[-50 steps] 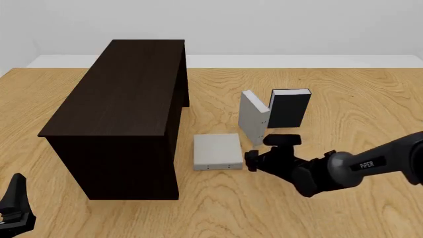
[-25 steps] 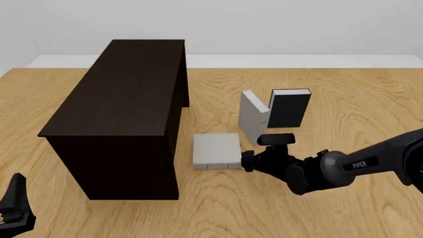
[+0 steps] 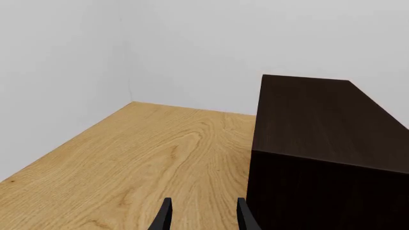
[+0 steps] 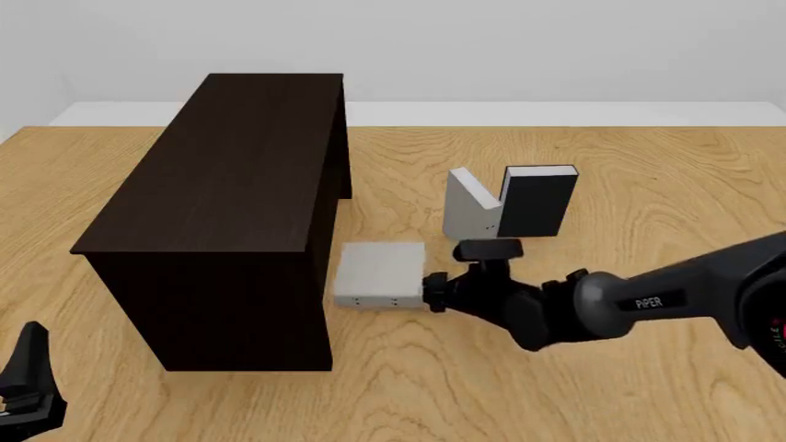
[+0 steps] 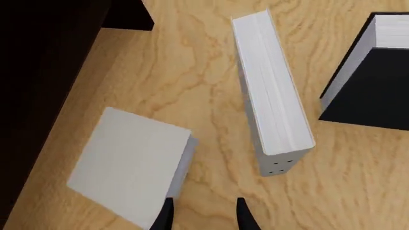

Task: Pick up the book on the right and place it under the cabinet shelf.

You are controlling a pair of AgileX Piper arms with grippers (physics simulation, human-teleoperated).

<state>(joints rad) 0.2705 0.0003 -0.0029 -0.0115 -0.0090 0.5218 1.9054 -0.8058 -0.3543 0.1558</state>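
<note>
Book flat by the cabinet.
My right gripper (image 4: 433,292) touches the book (image 4: 378,273), grip unclear; left gripper (image 3: 201,215) hangs released beside the cabinet (image 4: 234,198).

The book (image 4: 381,268) is thin, light grey, with a white page edge, and lies flat on the counter (image 4: 639,184), close beside the cabinet (image 4: 227,184) at its near right corner. The cabinet is long, boxy, very dark brown wood grain, flat-topped, standing lengthwise away from the camera, far larger than the book (image 5: 128,170)
</note>
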